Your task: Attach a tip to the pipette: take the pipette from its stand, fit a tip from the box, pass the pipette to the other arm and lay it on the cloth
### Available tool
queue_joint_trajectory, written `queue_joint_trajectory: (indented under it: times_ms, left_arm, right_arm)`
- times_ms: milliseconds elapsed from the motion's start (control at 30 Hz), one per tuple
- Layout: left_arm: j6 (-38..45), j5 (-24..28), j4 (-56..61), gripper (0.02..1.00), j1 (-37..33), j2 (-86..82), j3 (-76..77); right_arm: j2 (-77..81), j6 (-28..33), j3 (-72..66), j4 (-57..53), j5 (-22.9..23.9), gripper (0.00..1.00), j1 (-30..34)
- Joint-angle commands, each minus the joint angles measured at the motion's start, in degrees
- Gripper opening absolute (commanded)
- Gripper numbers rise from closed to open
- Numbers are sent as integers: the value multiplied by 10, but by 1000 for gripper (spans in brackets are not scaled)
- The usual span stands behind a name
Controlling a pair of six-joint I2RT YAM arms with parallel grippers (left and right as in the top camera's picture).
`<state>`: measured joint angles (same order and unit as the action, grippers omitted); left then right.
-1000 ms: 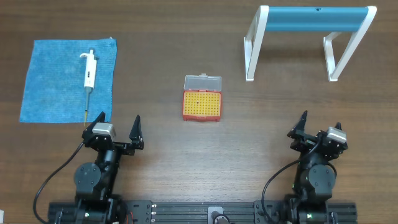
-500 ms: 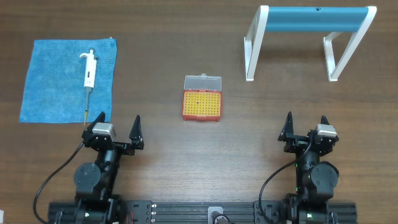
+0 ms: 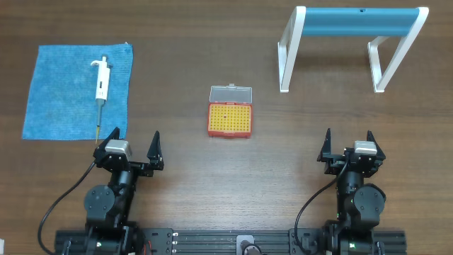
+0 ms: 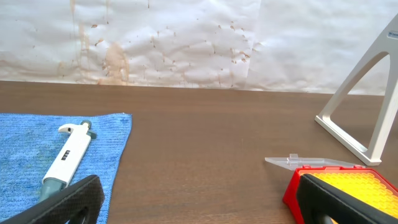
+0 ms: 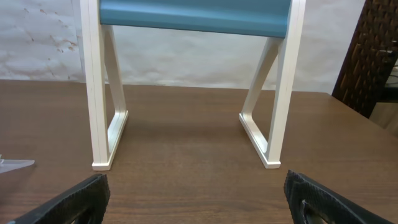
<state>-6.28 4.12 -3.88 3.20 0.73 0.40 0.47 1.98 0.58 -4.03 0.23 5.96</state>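
A white pipette lies on a blue cloth at the left of the brown bench. To the right sits a red tip box of yellow tips, its clear lid open on the far side. A white stand rises at far right. The left pincer has its 2 fingers spread wide.

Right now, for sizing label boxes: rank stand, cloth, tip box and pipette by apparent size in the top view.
Stand and cloth: too close to rank; the stand rises nearer the camera.
Tip box.
Pipette.
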Motion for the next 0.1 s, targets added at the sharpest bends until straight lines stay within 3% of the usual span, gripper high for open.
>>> queue_joint_trajectory:
  times_ms: [33, 100]
  left_arm:
    - [1, 10, -4, 998, 2, -5, -1]
    - [1, 10, -4, 998, 2, -5, -1]
  right_arm:
    - [-2, 9, -3, -2, -9, 928, 3]
    - [-2, 9, -3, -2, -9, 925, 3]
